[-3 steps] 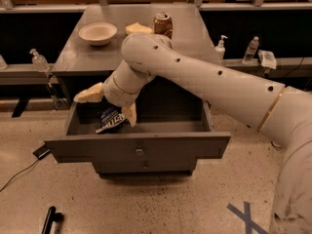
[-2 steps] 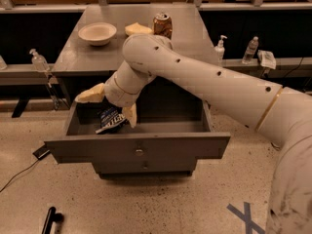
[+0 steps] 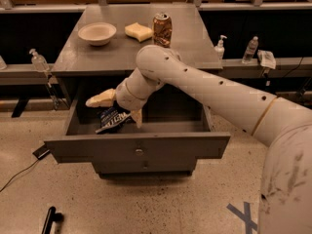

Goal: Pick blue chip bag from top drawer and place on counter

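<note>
The top drawer [image 3: 136, 150] is pulled out from under the counter [image 3: 122, 52]. The blue chip bag [image 3: 112, 121], crumpled and dark blue with white lettering, lies at the drawer's left side. My gripper [image 3: 115, 112] reaches down into the drawer from the right, right over the bag. It is open, with one cream finger [image 3: 100, 100] up and to the left of the bag and the other finger [image 3: 136, 117] at its right edge. The bag rests on the drawer floor.
On the counter stand a beige bowl [image 3: 97, 33], a yellow sponge [image 3: 138, 31] and a soda can [image 3: 162, 29]. Bottles [image 3: 251, 49] stand on the side shelves, one of them [image 3: 39, 61] at the left. A black object [image 3: 48, 218] and a cable lie on the floor at the left.
My gripper has shifted slightly right and down over the bag. Its fingers keep the same spread, and the bag has not moved.
</note>
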Available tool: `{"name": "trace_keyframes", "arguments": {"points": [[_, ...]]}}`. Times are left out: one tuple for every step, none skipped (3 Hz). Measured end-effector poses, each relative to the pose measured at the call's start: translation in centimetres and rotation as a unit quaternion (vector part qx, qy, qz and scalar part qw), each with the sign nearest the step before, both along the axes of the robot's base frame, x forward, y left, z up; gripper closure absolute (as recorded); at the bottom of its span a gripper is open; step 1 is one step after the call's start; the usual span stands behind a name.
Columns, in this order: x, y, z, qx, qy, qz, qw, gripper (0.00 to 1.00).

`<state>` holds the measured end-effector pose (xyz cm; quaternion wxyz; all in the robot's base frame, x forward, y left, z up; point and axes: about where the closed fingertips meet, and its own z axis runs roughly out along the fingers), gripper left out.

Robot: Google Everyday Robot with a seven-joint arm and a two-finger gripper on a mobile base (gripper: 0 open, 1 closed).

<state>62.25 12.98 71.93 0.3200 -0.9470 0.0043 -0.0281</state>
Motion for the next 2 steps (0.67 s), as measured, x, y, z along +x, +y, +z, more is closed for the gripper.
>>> {"name": "trace_keyframes", "arguments": {"points": [[0.7,0.1,-2.5,0.0,-0.002,0.019,0.9998,0.0],[1.5,-0.2,-4.7,0.0,-0.004,0.021,0.9998,0.16]]}}
